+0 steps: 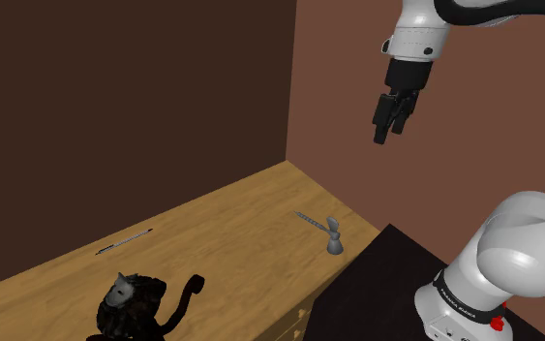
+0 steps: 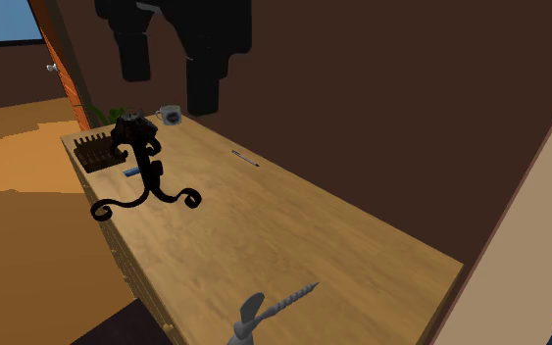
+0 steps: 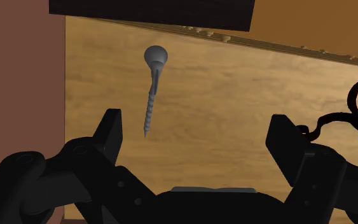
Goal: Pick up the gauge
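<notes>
Gripper (image 1: 388,124) hangs high above the wooden desk (image 1: 231,254), close to the reddish-brown wall, touching nothing. In the wrist view the gripper (image 3: 196,127) has its two black fingers (image 3: 112,127) standing wide apart, with nothing held between them. The gauge (image 1: 330,236), a grey item with a flared head and a thin threaded shaft, lies on the desk near its front edge, at the end that meets that wall, well below the jaws; the wrist view shows the gauge (image 3: 152,89) beyond the fingertips, off toward one finger. A black scrolled ornament (image 1: 136,302) stands farther along the front edge, well apart from the gauge. A pen (image 1: 125,241) lies near the back edge.
</notes>
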